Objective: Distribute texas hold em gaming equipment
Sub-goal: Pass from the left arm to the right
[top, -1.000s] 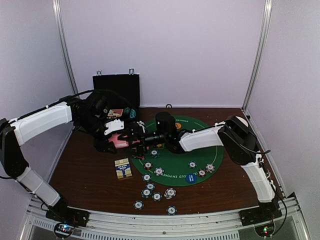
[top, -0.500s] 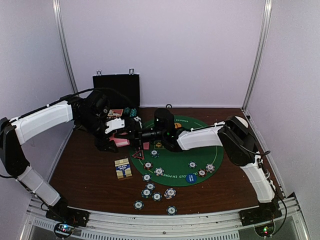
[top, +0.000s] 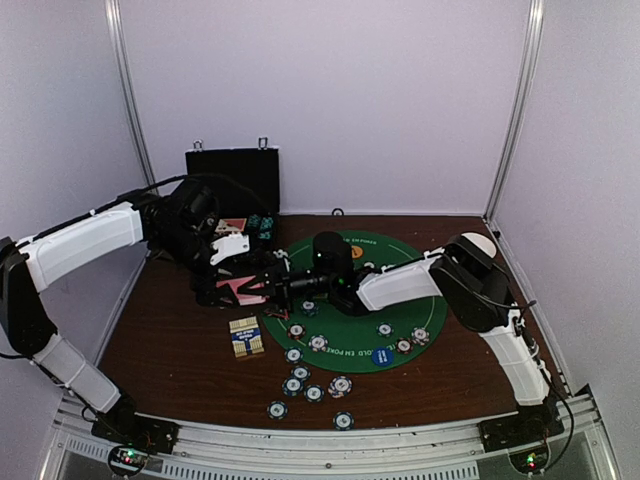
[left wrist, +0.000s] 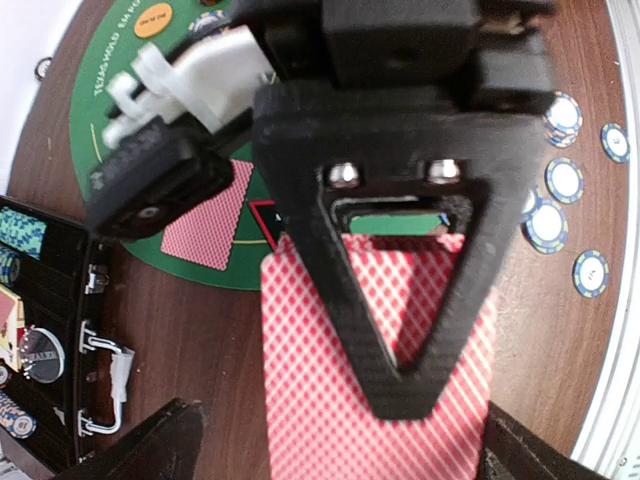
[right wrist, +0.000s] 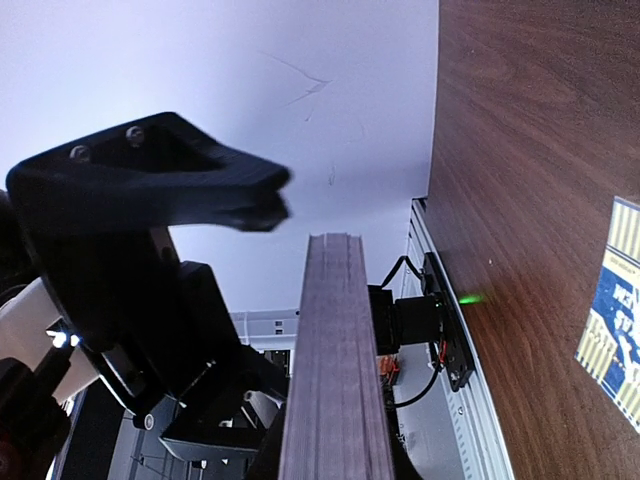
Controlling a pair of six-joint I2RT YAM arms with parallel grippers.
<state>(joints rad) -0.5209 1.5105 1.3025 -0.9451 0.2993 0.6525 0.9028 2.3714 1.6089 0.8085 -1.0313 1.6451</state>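
Both arms meet over the left-far part of the bench [top: 165, 355], at the left rim of the green mat [top: 352, 322]. The left hand [left wrist: 340, 455] is spread wide, its fingers [left wrist: 140, 450] standing clear on either side of the card deck [left wrist: 310, 420]. The right hand [top: 266, 287] has the deck: one black triangular finger lies flat across the pink-red back, pinching the pack. In the right wrist view the deck shows edge-on, running straight away from the camera, raised off the brown wood. A single card [left wrist: 205, 225] lies face-down on the mat just beside the hands. The orange disc [left wrist: 152, 17] sits at the mat's far side, the blue disc [top: 381, 356] at its near edge. Striped poker chips [top: 314, 392] are scattered from the mat toward the near edge. A yellow-and-blue card box [top: 246, 337] rests left of them. The black case [top: 232, 178] stands open at the far left.
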